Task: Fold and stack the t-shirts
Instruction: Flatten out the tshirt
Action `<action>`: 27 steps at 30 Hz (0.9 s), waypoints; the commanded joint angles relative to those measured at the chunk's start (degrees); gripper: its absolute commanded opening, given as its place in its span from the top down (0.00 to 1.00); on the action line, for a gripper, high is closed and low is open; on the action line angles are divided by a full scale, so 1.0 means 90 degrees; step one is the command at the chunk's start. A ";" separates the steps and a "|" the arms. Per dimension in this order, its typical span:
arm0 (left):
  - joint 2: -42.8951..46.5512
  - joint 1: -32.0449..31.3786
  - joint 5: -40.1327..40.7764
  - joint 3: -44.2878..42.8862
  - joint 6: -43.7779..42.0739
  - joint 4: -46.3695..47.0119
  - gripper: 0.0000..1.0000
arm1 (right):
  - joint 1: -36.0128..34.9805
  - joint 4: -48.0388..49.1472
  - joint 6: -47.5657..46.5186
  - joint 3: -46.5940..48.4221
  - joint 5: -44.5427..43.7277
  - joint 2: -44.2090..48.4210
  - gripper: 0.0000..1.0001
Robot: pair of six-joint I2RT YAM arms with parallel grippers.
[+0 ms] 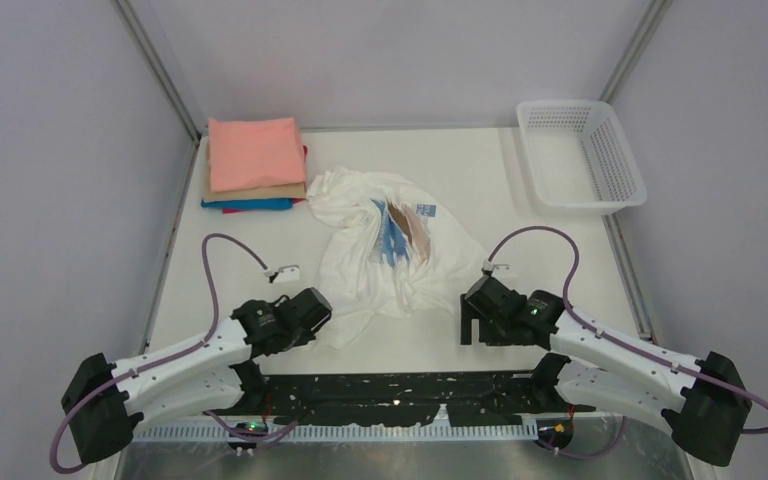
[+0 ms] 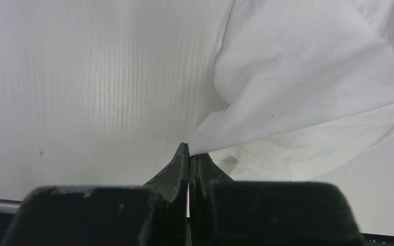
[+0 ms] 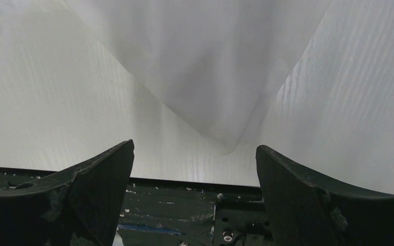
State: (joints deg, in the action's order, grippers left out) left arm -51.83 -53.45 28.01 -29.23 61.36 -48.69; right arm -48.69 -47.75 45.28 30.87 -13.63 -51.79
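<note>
At the near left of the desk point(image 1: 520, 200), my left fingers point(image 2: 189, 156) are clamped together on a corner of the white printed t-shirt point(image 1: 400, 250). The shirt lies crumpled mid-desk, between my two arms. My right fingers point(image 1: 467, 322) stand wide apart and hold nothing, with a lobe of the shirt's near-right edge just ahead of them.

I judge this to be the spreading step, with one corner taken and the second not yet. Next I'd ease the right fingers around that lobe, close them, then draw both corners apart to flatten the cloth.

Its print faces up. Its long axis seems to run far-left to near-right, but I cannot tell neck from hem. A stack of folded t-shirts point(image 1: 255, 160) sits far left.
</note>
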 commanded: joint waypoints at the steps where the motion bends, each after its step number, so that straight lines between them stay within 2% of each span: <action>1: 0.0265 0.0031 0.0172 0.0178 0.0029 -0.0086 1.00 | -0.0117 -0.0455 0.0760 -0.0199 0.0039 0.0363 0.08; 6: 0.0360 0.0031 0.0053 0.0298 -0.0002 0.0061 1.00 | -0.0108 0.0177 0.0927 -0.0718 0.0232 0.0450 0.13; 8: 0.0333 0.0033 0.0066 0.0281 -0.0010 0.0037 1.00 | -0.0115 0.0469 0.0967 -0.0846 0.0248 0.0381 0.19; 10: 0.0298 0.0031 0.0079 0.0251 -0.0005 -0.0030 1.00 | -0.0111 0.0653 0.0978 -0.0877 0.0296 0.0267 0.30; 16: 0.0236 0.0032 0.0105 0.0243 0.0026 0.0046 1.00 | -0.0117 0.0464 0.1151 -0.0781 -0.0194 0.0100 0.45; 23: 0.0180 0.0031 0.0329 0.0038 0.0033 -0.0044 1.00 | -0.0106 0.0243 0.1488 -0.0742 -0.0796 0.0042 0.48; 25: 0.0182 0.0031 0.0387 0.0007 0.0028 -0.0108 1.00 | -0.0108 0.0250 0.1530 -0.0736 -0.0837 0.0054 0.54; 27: 0.0210 0.0031 0.0439 -0.0023 0.0044 -0.0164 1.00 | -0.0106 0.0274 0.1496 -0.0736 -0.0802 0.0088 0.64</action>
State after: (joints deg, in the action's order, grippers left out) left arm -50.13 -53.45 28.60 -27.16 61.12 -48.77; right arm -49.43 -44.73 56.73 23.88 -17.58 -50.98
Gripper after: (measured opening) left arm 0.009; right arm 0.432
